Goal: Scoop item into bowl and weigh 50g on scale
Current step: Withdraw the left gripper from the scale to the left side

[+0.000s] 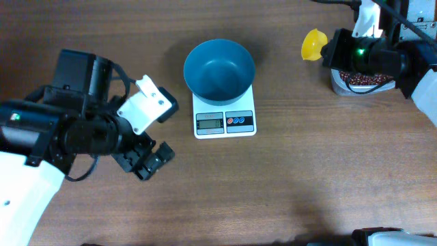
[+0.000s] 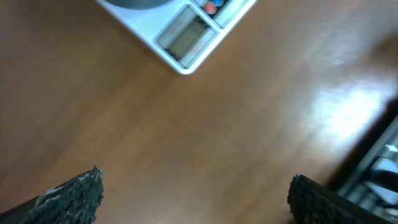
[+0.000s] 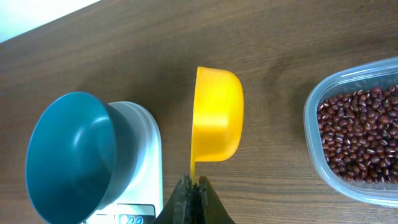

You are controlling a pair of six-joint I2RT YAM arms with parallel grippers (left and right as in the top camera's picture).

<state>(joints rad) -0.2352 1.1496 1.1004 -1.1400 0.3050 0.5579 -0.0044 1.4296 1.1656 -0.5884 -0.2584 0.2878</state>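
The teal-blue bowl [image 1: 219,68] stands empty on the white scale [image 1: 224,121] at the table's middle; both also show in the right wrist view, the bowl [image 3: 71,158] and the scale [image 3: 144,162]. My right gripper [image 3: 194,185] is shut on the handle of a small yellow scoop [image 3: 216,116], held on its side between the scale and a clear tub of red-brown beans [image 3: 360,137]. In the overhead view the scoop [image 1: 313,44] sits left of the tub [image 1: 365,80]. My left gripper [image 1: 151,158] is open and empty over bare table, left of the scale [image 2: 186,37].
The clear tub stands at the far right under my right arm. Bare wooden table lies in front of the scale and between the scale and the tub. A dark edge with metal parts [image 2: 379,168] shows at the right of the left wrist view.
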